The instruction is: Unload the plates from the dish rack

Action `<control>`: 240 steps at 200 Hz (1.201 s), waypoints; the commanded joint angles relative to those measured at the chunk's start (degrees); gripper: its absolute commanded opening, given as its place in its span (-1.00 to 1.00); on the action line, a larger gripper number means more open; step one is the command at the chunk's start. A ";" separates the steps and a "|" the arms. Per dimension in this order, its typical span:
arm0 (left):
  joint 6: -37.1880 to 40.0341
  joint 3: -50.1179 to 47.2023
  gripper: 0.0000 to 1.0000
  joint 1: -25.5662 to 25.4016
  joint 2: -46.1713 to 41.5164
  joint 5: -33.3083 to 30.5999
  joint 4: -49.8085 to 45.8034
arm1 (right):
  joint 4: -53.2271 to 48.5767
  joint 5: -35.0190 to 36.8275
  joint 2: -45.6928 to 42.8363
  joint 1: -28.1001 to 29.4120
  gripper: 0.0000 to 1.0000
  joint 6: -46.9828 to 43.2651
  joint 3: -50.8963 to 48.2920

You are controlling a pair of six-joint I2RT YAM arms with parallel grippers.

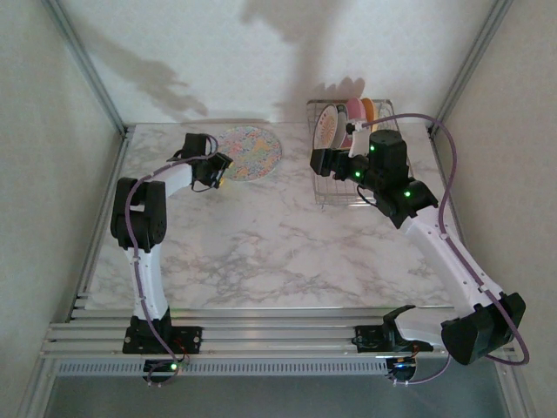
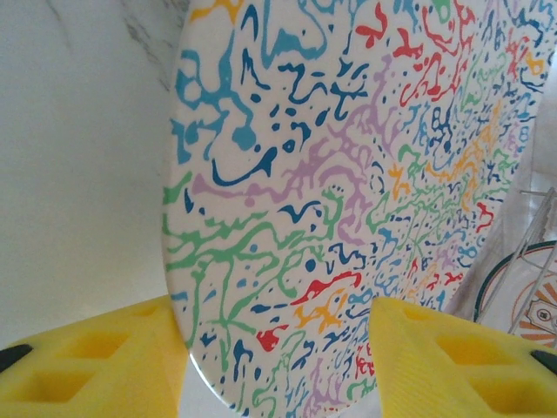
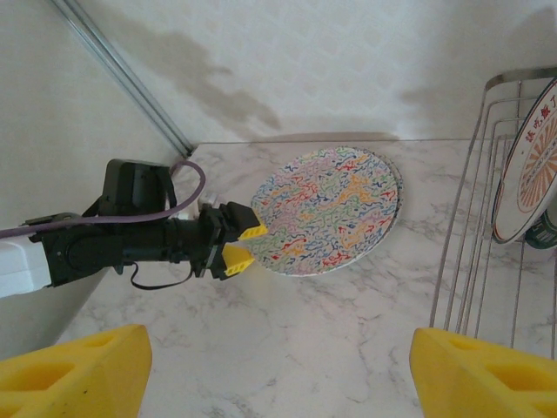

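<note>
Four plates stand on edge in the dish rack [image 1: 352, 178] at the upper right of the top view: a white plate [image 1: 329, 129] with a red rim and orange design, then a greyish plate, a pink plate [image 1: 355, 113] and an orange plate [image 1: 369, 108] behind it. The white plate is foremost, its face turned toward the left of the frame. The right gripper [image 1: 322, 162] sits at the rack's left side, just below that plate. In the right wrist view its yellow fingers [image 3: 70, 374] are spread wide with nothing between them, and the white plate [image 3: 531, 165] lies up and to the right of them, behind the rack wires [image 3: 470, 218]. This arm is judged the nearer one, and would need to turn right to meet a rim. A speckled plate [image 1: 248, 154] lies flat on the marble table [image 1: 278, 252], upper centre, already out of the rack. The left gripper [image 1: 219, 171] sits at its lower left rim, jaws parted, the rim between the fingers [image 2: 87, 366] but apparently not clamped
</note>
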 commanded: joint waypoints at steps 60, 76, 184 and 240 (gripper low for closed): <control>1.32 4.55 0.14 0.09 3.05 -0.82 -1.80 | -0.37 -0.89 -0.03 0.39 0.57 -0.05 2.22; 1.41 4.59 0.15 -0.02 3.07 -0.84 -2.05 | -0.43 -0.78 -0.04 0.45 0.57 0.01 2.15; 2.51 1.29 0.53 -2.44 -7.01 -7.66 -4.39 | -24.83 31.27 10.91 -4.58 0.41 -2.43 21.03; 1.85 -5.51 0.55 -5.37 -21.09 -11.44 -1.58 | -29.33 33.93 27.52 -12.65 0.34 -4.05 37.17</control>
